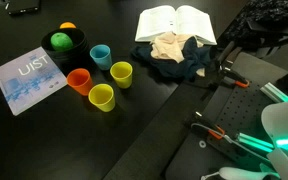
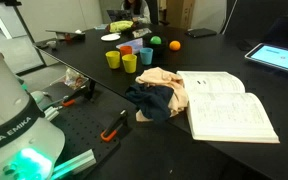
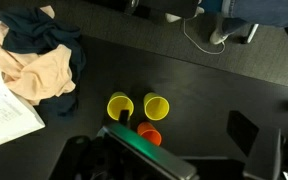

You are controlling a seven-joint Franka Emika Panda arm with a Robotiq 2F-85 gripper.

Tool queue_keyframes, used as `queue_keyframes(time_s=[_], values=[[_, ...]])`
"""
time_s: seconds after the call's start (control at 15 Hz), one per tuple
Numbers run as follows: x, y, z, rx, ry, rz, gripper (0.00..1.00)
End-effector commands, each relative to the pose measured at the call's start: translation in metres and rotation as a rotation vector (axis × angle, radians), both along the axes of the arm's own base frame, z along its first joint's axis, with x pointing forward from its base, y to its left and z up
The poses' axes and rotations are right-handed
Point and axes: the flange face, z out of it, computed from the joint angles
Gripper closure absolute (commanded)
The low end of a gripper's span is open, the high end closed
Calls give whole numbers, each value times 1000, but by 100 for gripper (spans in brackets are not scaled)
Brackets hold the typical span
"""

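Claw: fingers apart, clamped on nothing; its dark body fills the lower edge of the wrist view, above the cups.
First yellow cup: upright on the black surface; long axis vertical; mouth up, facing the wrist camera.
Second yellow cup: just beside the first; same pose.
Orange cup: upright, mouth up; near the yellow pair; partly hidden by the claw's body.
Blue cup: upright in an exterior view; at the edge of the cluster, near the green ball.
Cloths: beige cloth crumpled on the dark blue cloth; apart from the cups.
Open book: lies flat; touches the cloths.
Booklet: flat; near the orange cup.
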Motion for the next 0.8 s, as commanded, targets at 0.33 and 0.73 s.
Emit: queue_keyframes(time_s=[0.33,0.73], values=[[-1,0,10,5,-20,1,0],[-1,0,10,5,-19,1,0]])
